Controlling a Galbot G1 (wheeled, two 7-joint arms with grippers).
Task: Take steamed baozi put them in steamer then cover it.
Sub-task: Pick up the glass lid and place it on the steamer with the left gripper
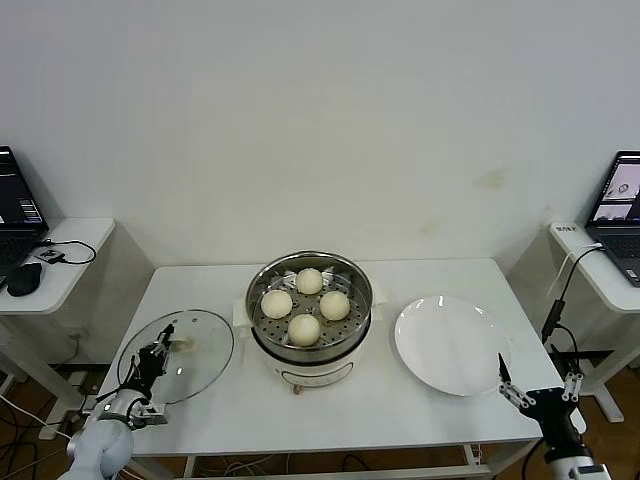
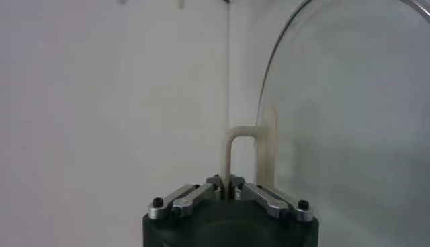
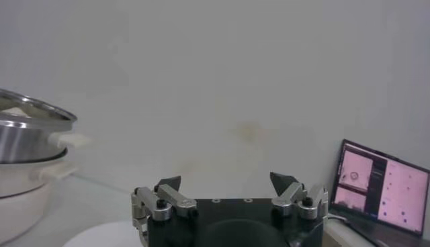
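Cover (image 1: 178, 355): lower left of the frame, lying on the white surface (image 1: 330, 400), left of the steamer.
Left hand (image 1: 160, 355): at the cover's centre, fingers clamped shut on the cream handle (image 2: 243, 158).
Steamer (image 1: 309, 312): frame centre, uncovered.
Steamed baozi (image 1: 304, 327): four buns on the perforated tray inside the steamer.
Plate (image 1: 450, 345): right of the steamer, apart from it.
Right hand (image 1: 535, 392): lower right corner, fingers spread wide, holding nothing.

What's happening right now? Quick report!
Left gripper shut on lid handle. Right gripper open, idle by plate. Four buns in steamer. Nothing blocking.
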